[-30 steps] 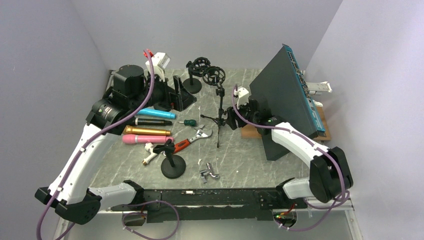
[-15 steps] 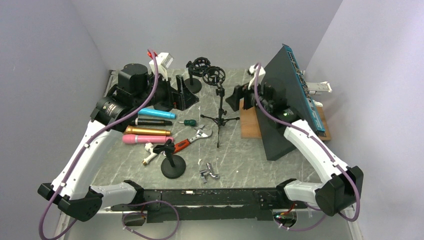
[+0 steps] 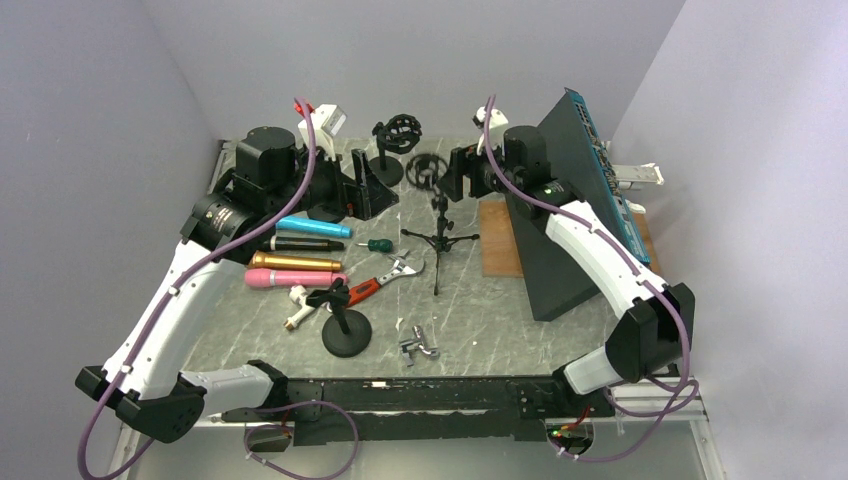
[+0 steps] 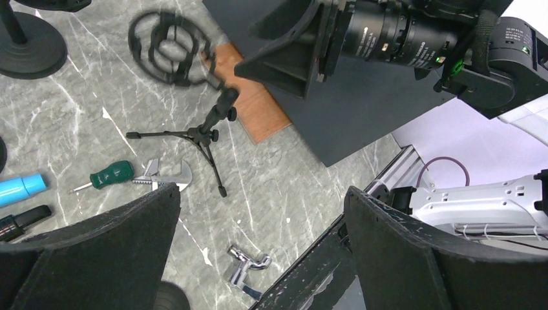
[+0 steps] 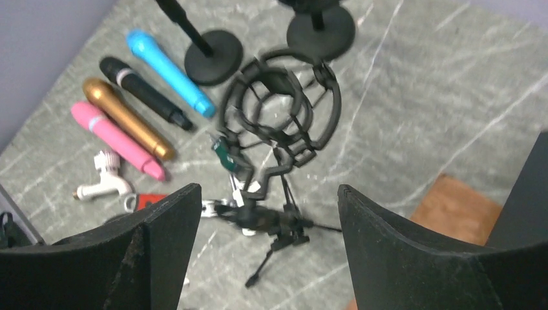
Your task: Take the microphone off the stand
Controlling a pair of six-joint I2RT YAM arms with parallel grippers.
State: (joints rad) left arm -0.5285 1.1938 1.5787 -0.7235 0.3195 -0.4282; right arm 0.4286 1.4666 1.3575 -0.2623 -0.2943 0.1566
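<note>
My right gripper [image 5: 265, 196] has its jaws spread wide, holding nothing, just beside the shock mount [image 3: 428, 171] that tops the tripod stand [image 3: 440, 236]. My left gripper [image 4: 258, 195] hangs fully spread and holds nothing, near the table's [image 3: 500, 310] back left. The blue microphone [image 3: 313, 228], black microphone [image 3: 305, 243], gold microphone [image 3: 293, 261] and pink microphone [image 3: 290, 279] lie side by side on the table, left of the stand.

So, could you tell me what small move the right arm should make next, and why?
Probably lift the right gripper clear of the tripod stand. From the right wrist view its shock mount looks empty, four microphones lie on the table, and the open jaws hold nothing.
</note>
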